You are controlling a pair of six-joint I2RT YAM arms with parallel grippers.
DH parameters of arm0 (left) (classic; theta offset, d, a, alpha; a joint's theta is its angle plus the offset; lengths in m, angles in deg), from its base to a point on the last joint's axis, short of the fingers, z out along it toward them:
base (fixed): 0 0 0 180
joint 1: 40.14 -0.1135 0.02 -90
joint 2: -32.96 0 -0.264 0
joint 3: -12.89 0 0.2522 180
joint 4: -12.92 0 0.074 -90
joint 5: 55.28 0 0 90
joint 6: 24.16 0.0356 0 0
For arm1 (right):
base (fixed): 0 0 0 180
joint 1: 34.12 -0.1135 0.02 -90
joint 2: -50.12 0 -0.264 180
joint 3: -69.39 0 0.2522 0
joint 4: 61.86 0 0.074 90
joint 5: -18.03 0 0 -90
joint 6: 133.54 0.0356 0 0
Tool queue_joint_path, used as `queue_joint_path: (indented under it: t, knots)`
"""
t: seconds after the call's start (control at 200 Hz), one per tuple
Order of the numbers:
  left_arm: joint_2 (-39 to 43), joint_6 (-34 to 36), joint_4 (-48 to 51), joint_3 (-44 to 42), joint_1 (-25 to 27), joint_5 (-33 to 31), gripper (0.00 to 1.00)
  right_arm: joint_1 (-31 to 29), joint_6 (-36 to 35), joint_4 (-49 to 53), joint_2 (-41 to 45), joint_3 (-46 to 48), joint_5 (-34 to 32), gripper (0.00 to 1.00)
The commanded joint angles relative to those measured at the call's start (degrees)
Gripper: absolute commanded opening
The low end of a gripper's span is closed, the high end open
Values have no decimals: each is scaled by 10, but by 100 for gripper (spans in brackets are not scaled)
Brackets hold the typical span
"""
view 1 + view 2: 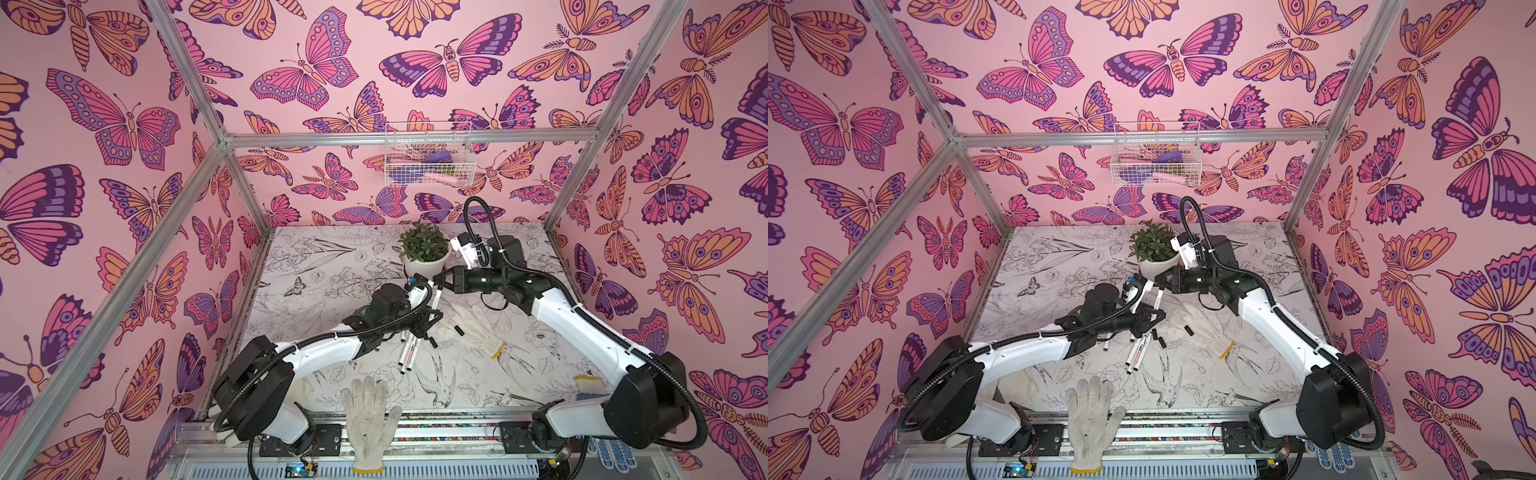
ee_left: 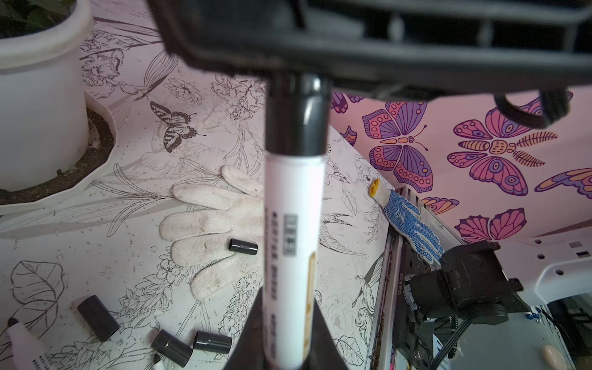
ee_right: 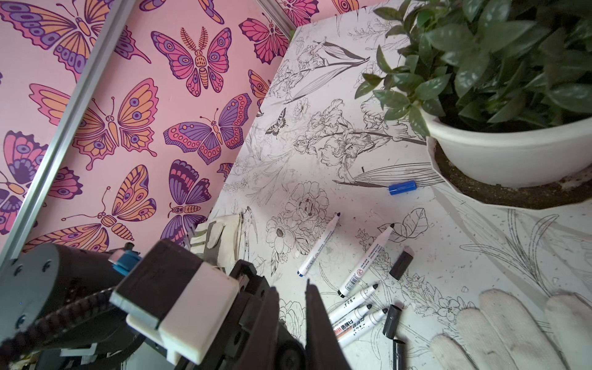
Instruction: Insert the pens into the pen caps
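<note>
My left gripper (image 2: 288, 298) is shut on a white pen (image 2: 293, 208) that stands up from its jaws. A black pen cap (image 2: 296, 118) sits on the pen's upper end. In both top views the pen (image 1: 435, 301) (image 1: 1157, 301) leans up from the left gripper (image 1: 430, 320) to the tip of my right gripper (image 1: 437, 277), which meets the capped end. The right gripper (image 3: 291, 286) is shut on the cap, with its round end showing between the fingers. Several uncapped pens (image 3: 355, 307) lie on the table, with black caps (image 3: 400, 264) (image 2: 211, 342) and a blue cap (image 3: 402, 187) nearby.
A potted plant (image 1: 424, 249) in a white pot stands just behind the grippers. One white glove (image 1: 473, 326) lies right of the pens with a black cap (image 1: 458, 331) on it. Another glove (image 1: 370, 419) hangs over the front edge. A wire basket (image 1: 428, 156) hangs on the back wall.
</note>
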Motion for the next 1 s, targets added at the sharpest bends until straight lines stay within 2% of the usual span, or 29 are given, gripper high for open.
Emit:
queue_joint_path:
  t: [0.0,0.526,0.776,0.906,0.996]
  knots:
    - [15,-14,-124,55,-22,-99,0,-40,-18,164,-15,38,92,0]
    - [23,-55,-160,43,-44,-156,0,-60,-47,229,-51,58,87,0]
    - [29,-39,-146,42,-47,-148,0,-61,-54,239,-56,49,85,0]
    - [32,-20,-131,32,-47,-106,0,-49,-41,228,-50,24,69,0]
    - [38,-15,-131,10,-44,-89,0,-33,-11,189,-37,13,82,0]
